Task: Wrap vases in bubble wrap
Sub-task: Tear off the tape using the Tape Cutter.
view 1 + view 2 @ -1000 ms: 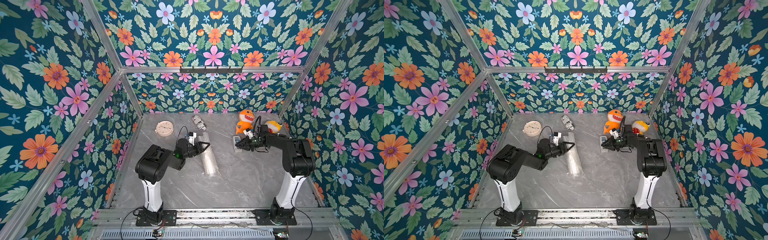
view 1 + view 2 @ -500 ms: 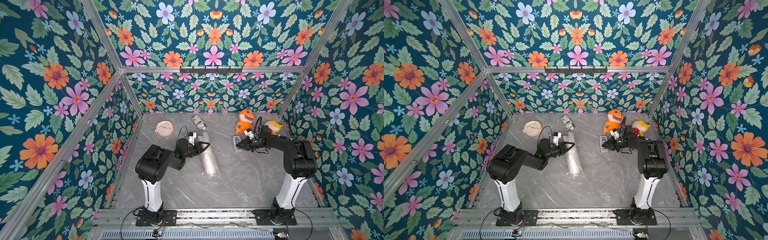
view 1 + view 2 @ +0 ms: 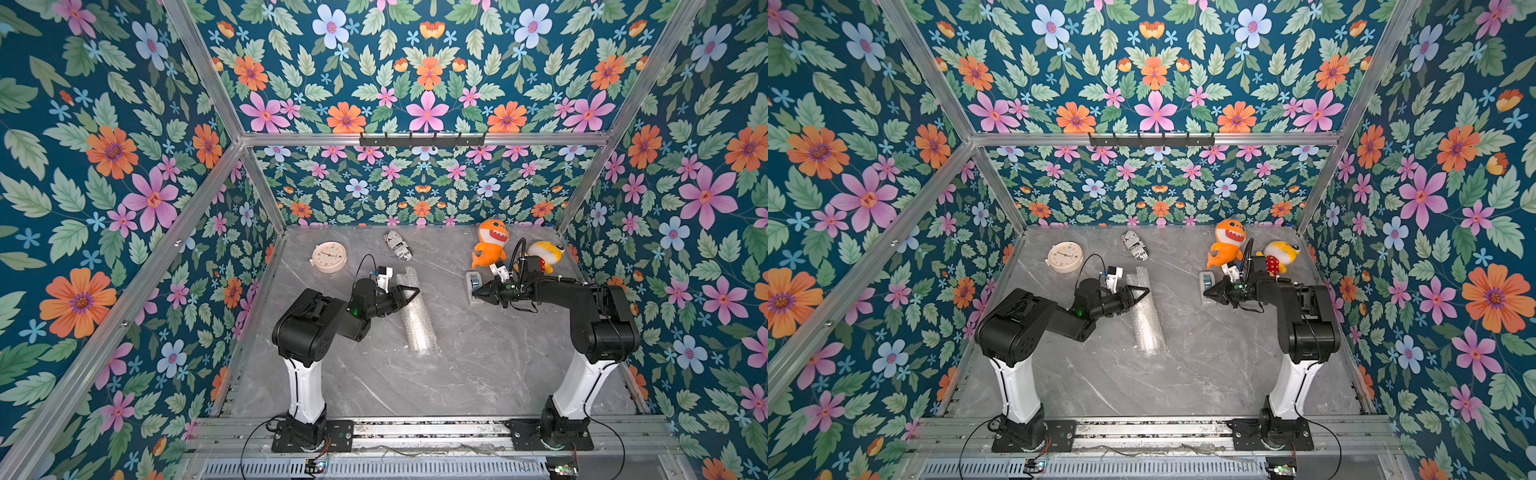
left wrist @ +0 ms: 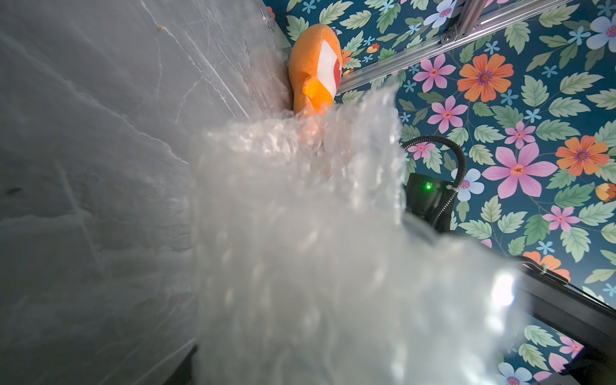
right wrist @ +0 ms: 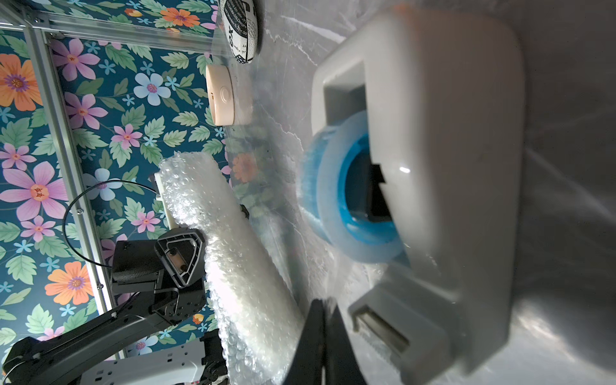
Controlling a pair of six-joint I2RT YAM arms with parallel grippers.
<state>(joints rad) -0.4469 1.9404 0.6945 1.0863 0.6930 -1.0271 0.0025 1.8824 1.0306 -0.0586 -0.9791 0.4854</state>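
Observation:
The bubble wrap (image 3: 417, 324) (image 3: 1148, 328) lies rolled into a long tube in the middle of the table. The vase is hidden in every view. My left gripper (image 3: 413, 292) (image 3: 1144, 291) is half open, its tip resting on the far part of the roll. The bubble wrap (image 4: 316, 250) fills the left wrist view and covers the jaws. My right gripper (image 3: 475, 294) (image 5: 321, 306) is shut at the cutter end of a white tape dispenser (image 3: 471, 286) (image 5: 450, 166). A frosted strip of tape (image 5: 333, 286) runs from the blue-cored roll to its tips.
A cream clock (image 3: 329, 257) and a black-and-white printed cylinder (image 3: 398, 246) lie at the back. An orange plush (image 3: 490, 243) and a yellow plush (image 3: 544, 253) sit at the back right, behind the right arm. Floral walls close three sides.
The right gripper's jaws have closed the last bit beside the dispenser. The left arm and the roll have not moved.

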